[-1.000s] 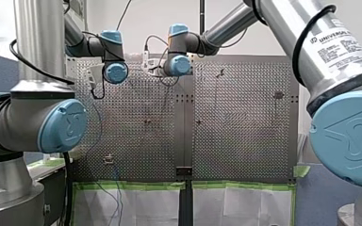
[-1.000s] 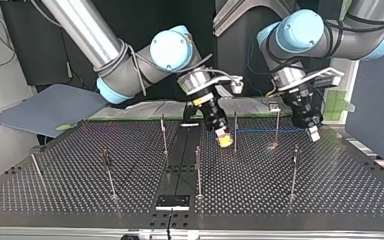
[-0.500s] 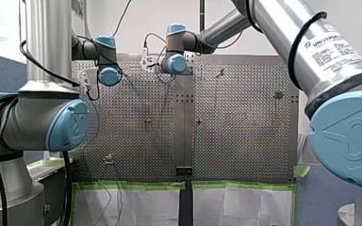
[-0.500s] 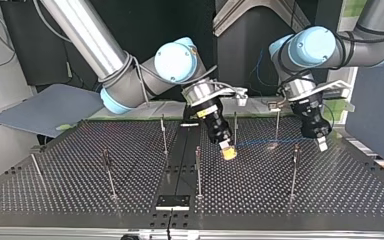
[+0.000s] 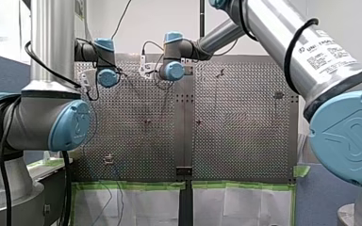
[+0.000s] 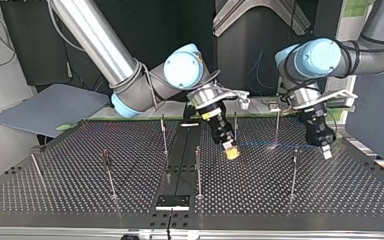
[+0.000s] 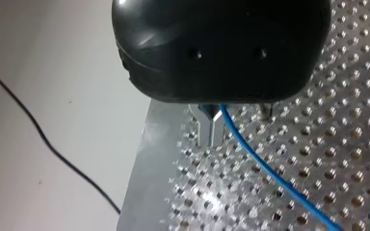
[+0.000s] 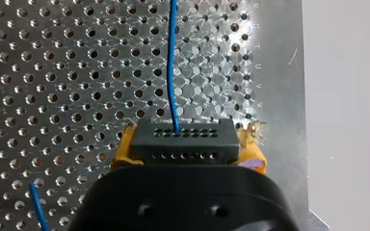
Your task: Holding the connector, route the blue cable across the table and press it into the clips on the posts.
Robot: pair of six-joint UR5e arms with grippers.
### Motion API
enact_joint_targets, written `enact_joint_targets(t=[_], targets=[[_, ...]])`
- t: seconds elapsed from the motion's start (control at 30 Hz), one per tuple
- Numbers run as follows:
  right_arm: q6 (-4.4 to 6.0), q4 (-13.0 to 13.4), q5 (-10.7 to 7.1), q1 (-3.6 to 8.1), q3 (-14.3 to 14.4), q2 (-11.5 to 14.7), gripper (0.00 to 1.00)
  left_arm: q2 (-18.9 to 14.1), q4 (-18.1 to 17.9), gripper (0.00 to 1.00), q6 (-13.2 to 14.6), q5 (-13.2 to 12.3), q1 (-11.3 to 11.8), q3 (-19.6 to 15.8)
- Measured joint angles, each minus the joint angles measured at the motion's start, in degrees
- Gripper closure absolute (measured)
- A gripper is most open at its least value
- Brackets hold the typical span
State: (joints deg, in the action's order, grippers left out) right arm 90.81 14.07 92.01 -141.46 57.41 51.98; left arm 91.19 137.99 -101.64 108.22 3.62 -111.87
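Observation:
In the top view the blue cable (image 6: 275, 145) runs taut and low over the table between my two grippers. My right gripper (image 6: 231, 151), with yellow pads, points down near the middle. The right wrist view shows it shut on a black connector (image 8: 182, 140), with the blue cable (image 8: 172, 62) leaving the connector straight ahead. My left gripper (image 6: 326, 150) hangs at the top view's right. In the left wrist view its metal fingers (image 7: 211, 130) are shut, and the blue cable (image 7: 265, 168) comes out from between them. The cable passes close to a thin post (image 6: 277, 125); whether it touches is unclear.
Several thin upright posts stand on the perforated table (image 6: 80, 200), among them one (image 6: 235, 127) beside my right gripper, one (image 6: 294, 172) near my left gripper and one (image 6: 198, 170) at the middle. A grey board (image 6: 45, 107) lies at the top view's far left.
Both grippers have moved toward the top view's near edge and slightly to its right, carrying the stretched cable with them. Both grips are unchanged.

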Motion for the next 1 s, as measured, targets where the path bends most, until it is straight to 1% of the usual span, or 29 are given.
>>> enact_joint_targets(t=[0.17, 0.27, 0.33, 0.47, 0.67, 0.77, 1.0], targets=[[0.00, -0.1, -0.03, 0.16, -0.8, -0.1, 1.00, 0.1, -1.0, 1.00, -0.8, -2.3, 2.6, 0.1], [0.02, -0.2, -0.05, 0.29, -1.4, -0.2, 1.00, 0.1, -1.6, 1.00, -1.5, -3.7, 3.7, 0.1], [0.05, -0.4, -0.05, 0.36, -1.8, -0.2, 1.00, 0.3, -1.9, 1.00, -1.9, -4.6, 4.0, 0.1], [0.08, -0.7, -0.02, 0.48, -2.6, -0.2, 1.00, 1.6, -2.1, 1.00, -2.9, -6.8, 4.0, 0.8], [0.09, -1.1, 0.09, 0.68, -2.9, -0.2, 1.00, 3.3, -2.5, 1.00, -4.3, -9.6, 4.4, 1.8], [0.09, -1.4, 0.15, 0.76, -3.1, -0.2, 1.00, 4.4, -2.5, 1.00, -4.7, -10.4, 4.7, 2.4], [0.09, -2.0, 0.29, 0.99, -3.8, -0.2, 1.00, 6.6, -3.0, 1.00, -5.8, -10.8, 5.7, 4.4]])
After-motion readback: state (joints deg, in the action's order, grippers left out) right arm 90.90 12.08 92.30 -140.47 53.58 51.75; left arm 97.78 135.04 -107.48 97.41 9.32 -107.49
